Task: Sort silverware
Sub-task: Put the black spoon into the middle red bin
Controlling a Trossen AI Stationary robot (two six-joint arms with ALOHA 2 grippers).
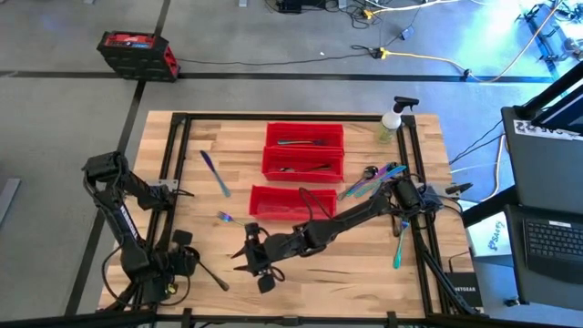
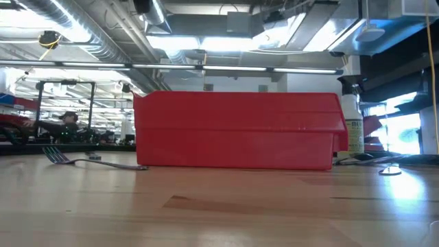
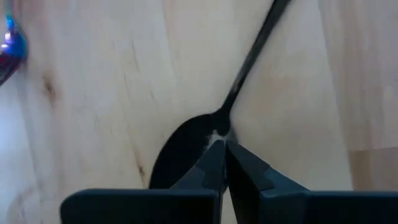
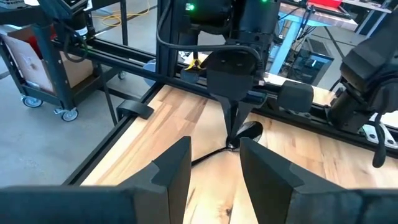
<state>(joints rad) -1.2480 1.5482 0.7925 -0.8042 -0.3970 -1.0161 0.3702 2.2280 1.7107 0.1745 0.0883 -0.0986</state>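
Observation:
A dark bronze spoon (image 1: 214, 274) lies near the table's front left, its bowl (image 3: 180, 146) by my left gripper (image 1: 189, 262) and its handle (image 3: 255, 50) running away from it. My left gripper (image 3: 222, 144) points steeply down and is shut on the spoon. My right gripper (image 1: 246, 257) reaches in from the right, close to the spoon; it is open and has nothing between its fingers (image 4: 214, 144). More silverware lies loose: an iridescent knife (image 1: 216, 173), a fork (image 1: 226, 217), a cluster (image 1: 369, 180) and a teal piece (image 1: 399, 251). No gripper shows in the low view. My left gripper pinches the spoon's thin neck (image 3: 219, 127), where bowl meets handle, at the very tips of its two fingers. The fingers come from above, slanting down, as the right wrist view shows (image 4: 233, 144). The spoon stays low and near level; whether it rests on the wood I cannot tell.
Three red bins (image 1: 305, 135) (image 1: 303, 162) (image 1: 291, 202) stand in a column at the table's middle, the two far ones with silverware inside. A clear spray bottle (image 1: 393, 123) stands at the far right corner. In the low view a fork (image 2: 62, 156) lies left of a red bin (image 2: 240, 130).

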